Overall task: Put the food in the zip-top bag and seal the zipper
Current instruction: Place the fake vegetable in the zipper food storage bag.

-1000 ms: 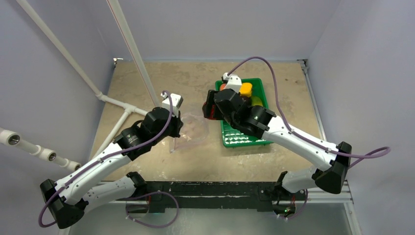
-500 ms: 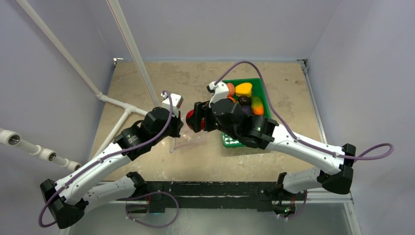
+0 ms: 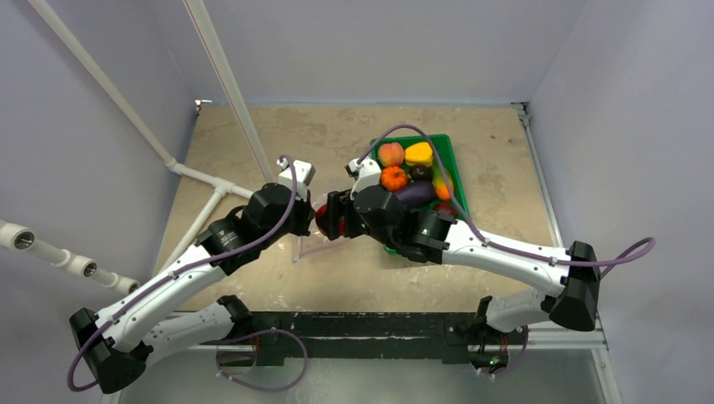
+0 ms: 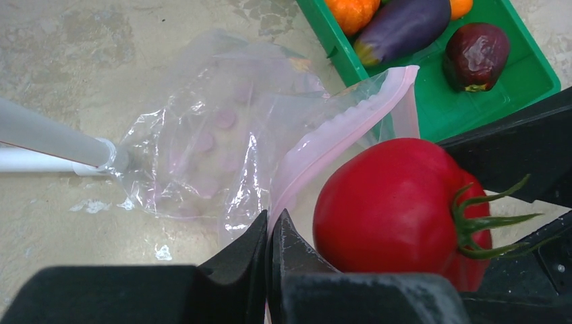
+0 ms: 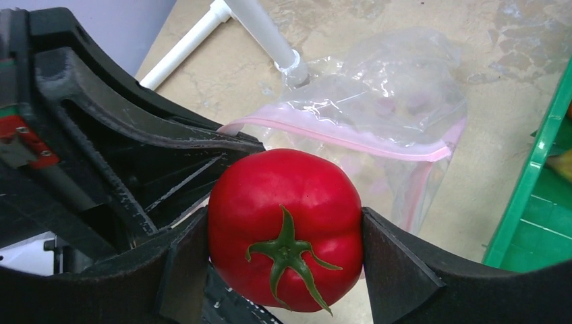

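Observation:
My right gripper [image 5: 283, 231] is shut on a red tomato [image 5: 284, 223] with a green stem, and holds it just in front of the mouth of the zip-top bag [image 5: 394, 101]. The clear crinkly bag lies on the table, and its pink zipper [image 4: 345, 129] is lifted at one end. There my left gripper [image 4: 270, 221] is shut on the bag's edge, right beside the tomato [image 4: 391, 202]. From above, the two grippers meet around the tomato [image 3: 323, 220]. More food lies in the green tray [image 3: 449, 150]: a peach [image 3: 390, 154], a yellow piece [image 3: 418, 153], an orange pumpkin [image 3: 393, 178] and a purple eggplant [image 3: 416, 194].
A white pipe [image 3: 210, 181] runs across the table's left side and ends near the bag's far corner [image 4: 47, 135]. The green tray stands just right of the bag. Grey walls enclose the table on three sides.
My right arm has swung left from over the tray, carrying the tomato to the bag's mouth and uncovering the food in the tray. The left arm has stayed put.

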Robot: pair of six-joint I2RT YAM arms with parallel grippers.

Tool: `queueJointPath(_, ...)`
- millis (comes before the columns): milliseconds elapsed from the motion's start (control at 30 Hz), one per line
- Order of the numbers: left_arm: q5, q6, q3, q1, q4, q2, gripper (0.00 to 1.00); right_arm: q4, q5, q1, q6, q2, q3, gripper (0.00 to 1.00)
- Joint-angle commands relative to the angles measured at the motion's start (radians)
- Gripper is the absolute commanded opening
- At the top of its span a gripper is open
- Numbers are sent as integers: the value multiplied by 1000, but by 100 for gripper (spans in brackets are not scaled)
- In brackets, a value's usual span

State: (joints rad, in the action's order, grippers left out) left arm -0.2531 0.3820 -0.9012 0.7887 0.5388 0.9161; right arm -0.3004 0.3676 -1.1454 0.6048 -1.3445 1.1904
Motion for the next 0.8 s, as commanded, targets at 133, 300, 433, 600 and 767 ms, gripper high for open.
queueJointPath(133,56,1,12,-14,-57,-17,0,103,59,-5,75,-62,-17,3)
queueJointPath(300,70,0,13,-17,-64,-20,0,106,65,-4,93,-99,-18,20)
queueJointPath(433,71,1,16,-17,-65,-25,0,90,92,-5,105,-118,-14,50)
queueJointPath(600,69,1,15,-17,-63,-23,0,75,111,-5,129,-129,-11,83)
queueJointPath(767,67,2,16,-17,-63,-22,0,66,145,-4,151,-99,-2,99)
